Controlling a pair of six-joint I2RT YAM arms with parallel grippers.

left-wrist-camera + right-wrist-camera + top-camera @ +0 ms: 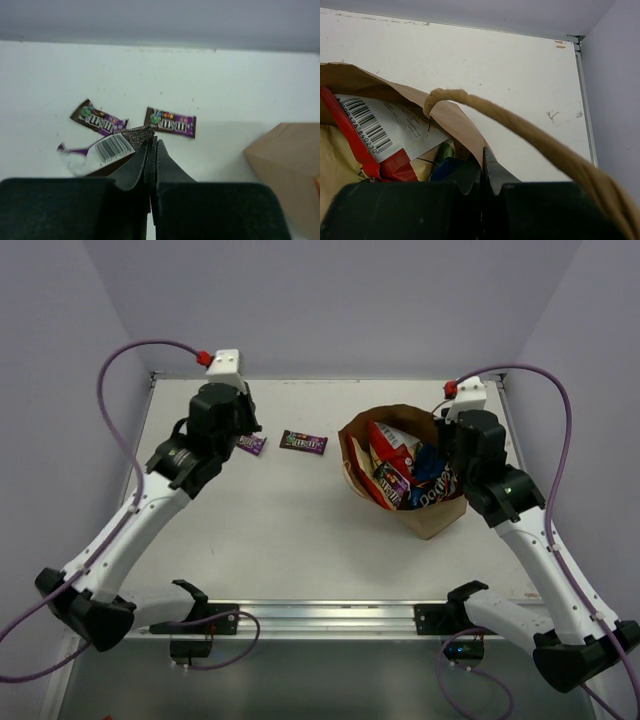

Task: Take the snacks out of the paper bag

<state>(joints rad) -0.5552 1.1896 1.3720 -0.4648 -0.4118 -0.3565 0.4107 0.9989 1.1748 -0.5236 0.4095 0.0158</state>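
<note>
Left tool (151, 145): fingers pressed together, pinching the edge of a purple candy bar (110, 149), barcode side up. Two more candy bars (98, 118) (170, 121) lie flat on the tabletop (225, 90) just beyond it.

Right tool (482, 156): clamped on the rim of the paper bag (430, 515), under its handle (520, 125). The bag sits on the tabletop's right side, mouth open, with the white-and-red chip bag (385, 125) and blue Doritos bag (437, 485) inside.

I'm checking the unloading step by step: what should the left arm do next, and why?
Probably open the left pincer to drop the held candy bar: it is pinched at the tips over the table, beside two loose candy bars already out, while the right pincer grips the paper bag.
</note>
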